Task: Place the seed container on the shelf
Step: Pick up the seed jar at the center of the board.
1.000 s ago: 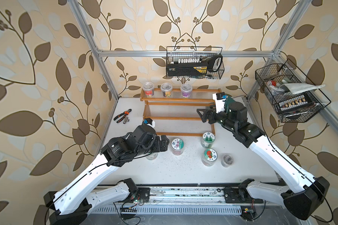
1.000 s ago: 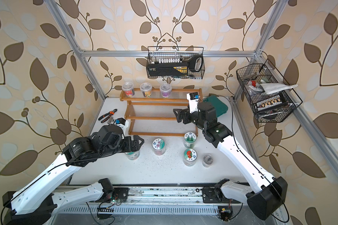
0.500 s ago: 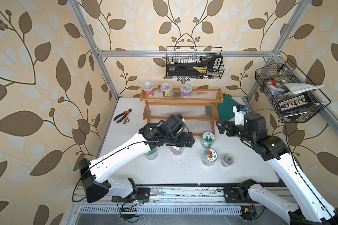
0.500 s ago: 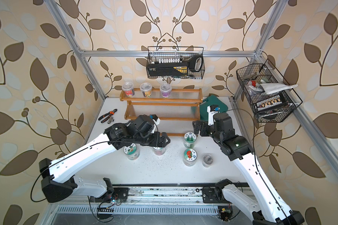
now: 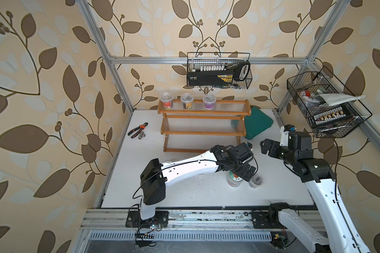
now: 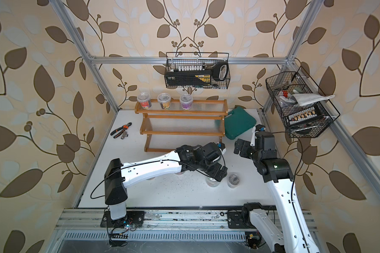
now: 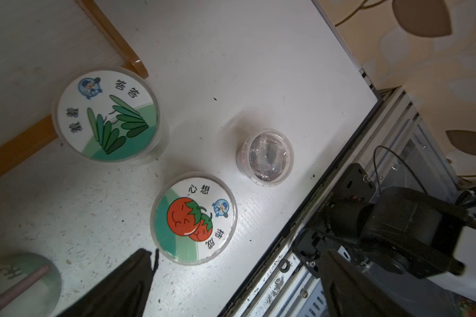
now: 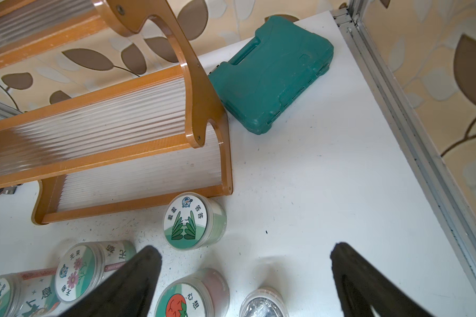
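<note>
**Left arm (image 5: pixel 184 168) swung across, right arm (image 5: pixel 316 173) drawn back**

Since a second ago my left arm has crossed from the table's left side to the tubs on the right. My right arm has backed away from the shelf front.

The white table (image 5: pixel 184 197) carries the shelf (image 5: pixel 203 122) at the back, with three jars (image 5: pixel 186 101) on its top tier. A green case (image 5: pixel 258 122) lies just beside the shelf's right end.

My left gripper (image 5: pixel 245 172) hangs over the tomato-lid seed container (image 7: pixel 194 218), jaws spread wide and nothing between them. That tub stands on the table in front of the shelf (not on any tier). My right gripper (image 8: pixel 245 277) is equally wide and empty.

A leaf-lid tub (image 7: pixel 106 115) sits just beside the shelf's front corner. A small clear-lid pot (image 7: pixel 265 156) stands near the tomato tub.
</note>
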